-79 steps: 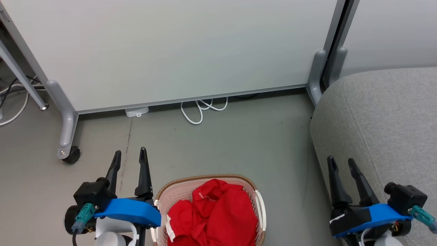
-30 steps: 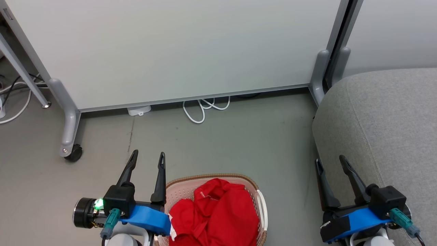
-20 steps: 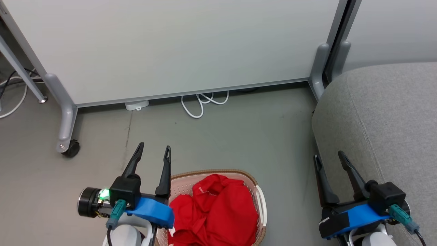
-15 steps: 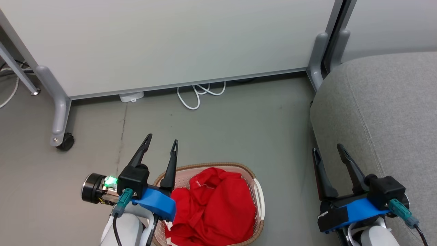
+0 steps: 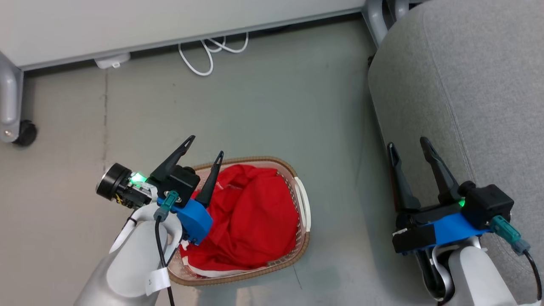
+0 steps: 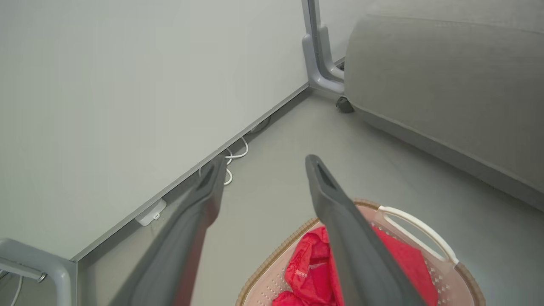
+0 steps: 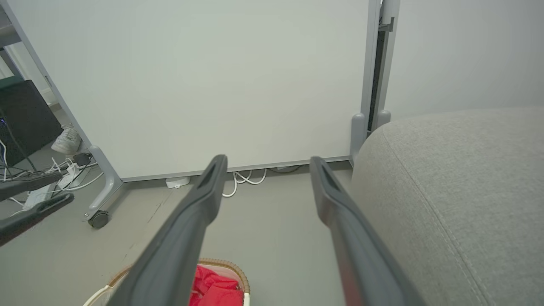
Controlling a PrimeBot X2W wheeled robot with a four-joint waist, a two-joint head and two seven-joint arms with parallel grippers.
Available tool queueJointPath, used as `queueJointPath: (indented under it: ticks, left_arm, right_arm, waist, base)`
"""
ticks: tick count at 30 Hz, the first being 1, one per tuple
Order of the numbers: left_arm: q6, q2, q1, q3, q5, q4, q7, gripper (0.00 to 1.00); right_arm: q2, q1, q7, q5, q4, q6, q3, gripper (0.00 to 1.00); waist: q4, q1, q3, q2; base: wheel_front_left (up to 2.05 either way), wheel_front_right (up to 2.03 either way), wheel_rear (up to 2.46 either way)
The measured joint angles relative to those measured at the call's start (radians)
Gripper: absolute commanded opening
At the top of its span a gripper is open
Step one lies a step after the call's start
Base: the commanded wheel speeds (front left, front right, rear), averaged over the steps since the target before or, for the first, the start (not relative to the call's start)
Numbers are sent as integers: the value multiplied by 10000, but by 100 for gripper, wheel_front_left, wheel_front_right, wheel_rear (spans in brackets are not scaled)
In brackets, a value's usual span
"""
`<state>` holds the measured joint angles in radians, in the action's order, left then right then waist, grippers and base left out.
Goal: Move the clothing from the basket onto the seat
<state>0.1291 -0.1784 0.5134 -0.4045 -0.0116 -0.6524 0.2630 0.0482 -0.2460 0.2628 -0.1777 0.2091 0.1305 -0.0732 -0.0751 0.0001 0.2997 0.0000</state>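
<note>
The red clothing (image 5: 250,221) lies crumpled in the cream basket (image 5: 302,210) with its brown rim, on the floor at the lower middle of the head view. My left gripper (image 5: 206,146) is open, hovering above the basket's far left corner with nothing between its fingers. The left wrist view shows the clothing (image 6: 312,276) and the basket's white handle (image 6: 418,231) below that gripper (image 6: 263,163). My right gripper (image 5: 408,142) is open and empty, beside the left edge of the grey seat (image 5: 476,85). The seat (image 7: 459,178) and the basket (image 7: 231,270) appear in the right wrist view.
A white partition panel (image 5: 127,21) on grey wheeled legs (image 5: 12,110) stands behind the basket. A white cable (image 5: 204,55) and a small white box (image 5: 112,61) lie at its foot. Bare grey floor (image 5: 255,110) lies between the basket, the panel and the seat.
The head camera has tilted down, so the whole basket now shows. My left gripper has moved right and forward over the basket's corner. The right gripper has held beside the seat.
</note>
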Motion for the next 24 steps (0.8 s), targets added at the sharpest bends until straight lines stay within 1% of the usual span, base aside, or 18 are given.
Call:
queueJointPath:
  ticks: [9,15,19,24]
  left_arm:
    - [6,-577,1573,-2061,29,-1967,0,100]
    - [8,-692,2510,-3490,71,-3413,2,100]
    - [8,-669,3101,-4443,46,-4521,-77,100]
    - [8,-640,3687,-5649,4,-5578,-456,100]
  right_arm:
    - [6,-767,0,-102,-270,0,-111,100]
    - [6,-1257,0,-113,-418,0,-198,100]
    - [6,-1522,0,-111,-502,0,-244,100]
    - [6,-1845,0,-111,-633,0,-295,100]
  waist:
    - [-491,2,1596,-1]
    - [-705,1,2530,0]
    - [-813,0,3106,-1]
    - [-968,1,3782,0]
  base:
    - [0,0,0]
    - [0,0,0]
    - [0,0,0]
    - [0,0,0]
